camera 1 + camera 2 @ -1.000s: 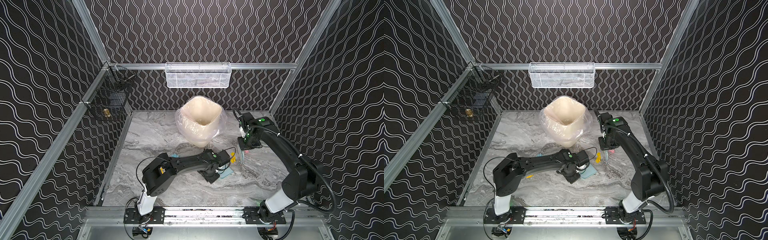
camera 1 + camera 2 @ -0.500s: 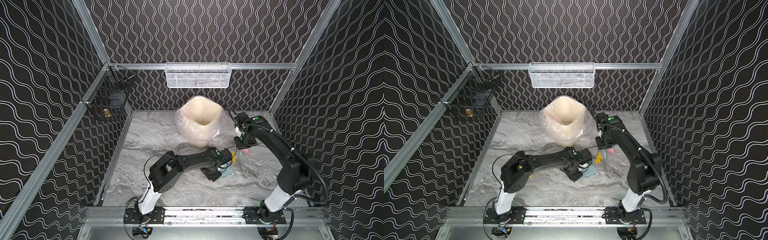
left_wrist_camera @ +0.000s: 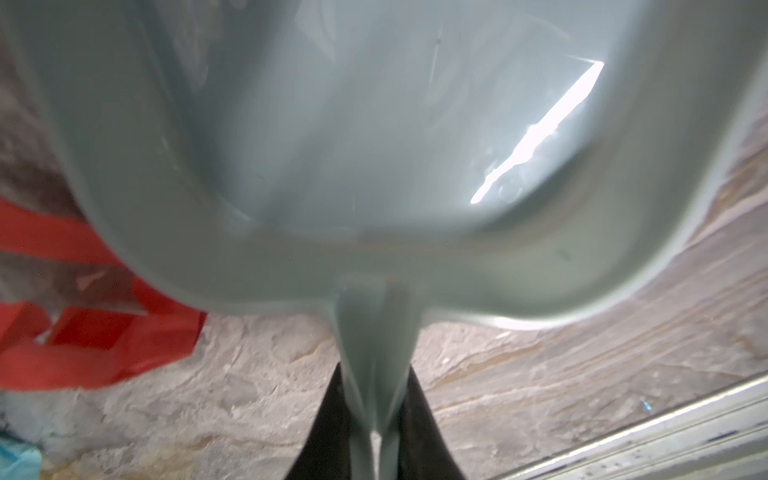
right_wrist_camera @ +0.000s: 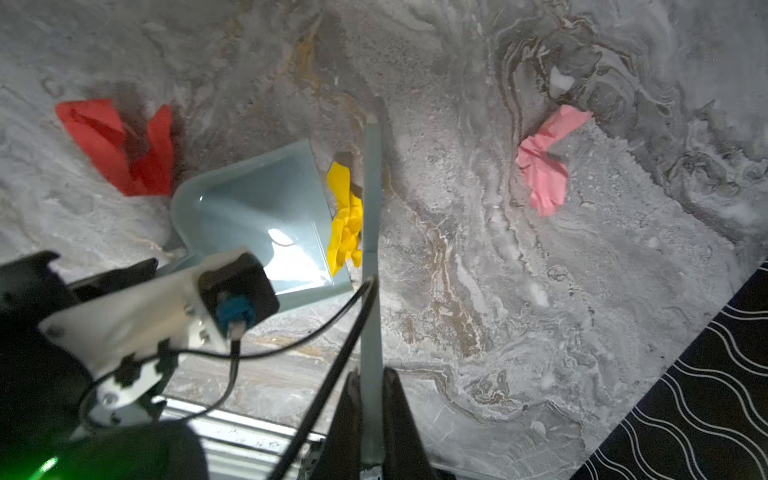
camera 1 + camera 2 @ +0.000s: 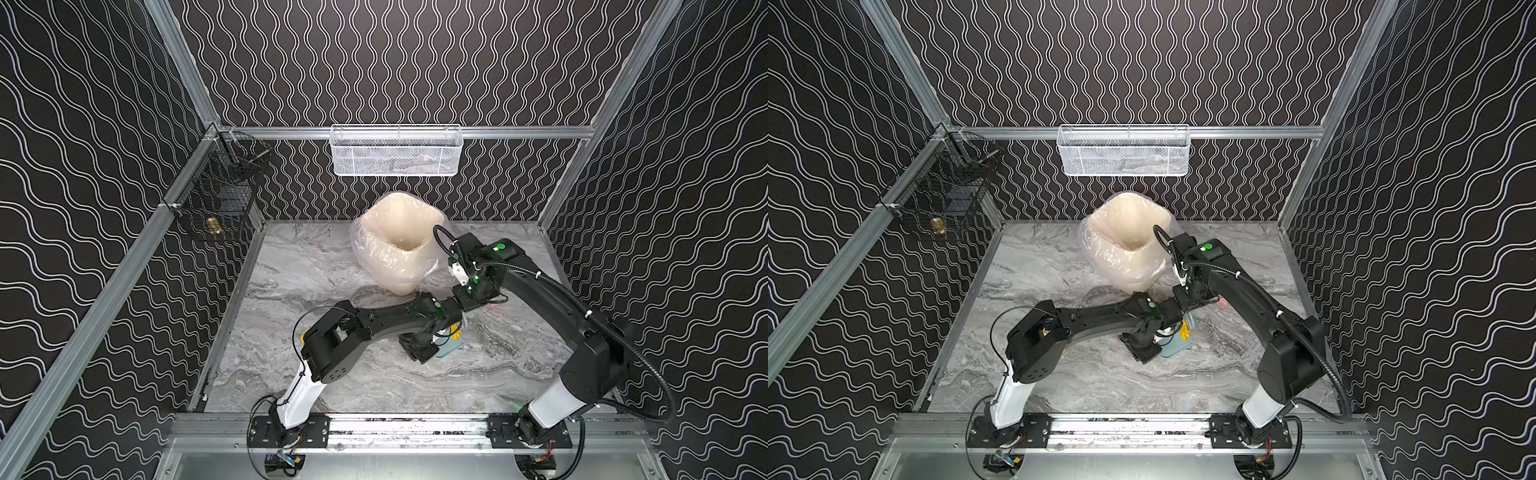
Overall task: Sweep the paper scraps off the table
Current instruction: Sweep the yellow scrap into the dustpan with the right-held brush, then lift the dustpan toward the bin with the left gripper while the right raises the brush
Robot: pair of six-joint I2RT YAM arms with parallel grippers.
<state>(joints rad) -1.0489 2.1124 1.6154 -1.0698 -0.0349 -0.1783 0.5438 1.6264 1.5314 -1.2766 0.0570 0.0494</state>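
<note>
Yellow scrap (image 4: 345, 216) lies on the table (image 5: 332, 386), just right of centre in a top view, between my brush (image 4: 371, 187) and dustpan (image 4: 257, 220) lip; right gripper (image 4: 371, 399) clamps the brush handle, left gripper (image 3: 376, 415) the pan's, so I reckon the next stroke must nudge it in

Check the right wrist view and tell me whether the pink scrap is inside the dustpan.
No: the pink scrap lies on the table, clear of the dustpan.
</note>
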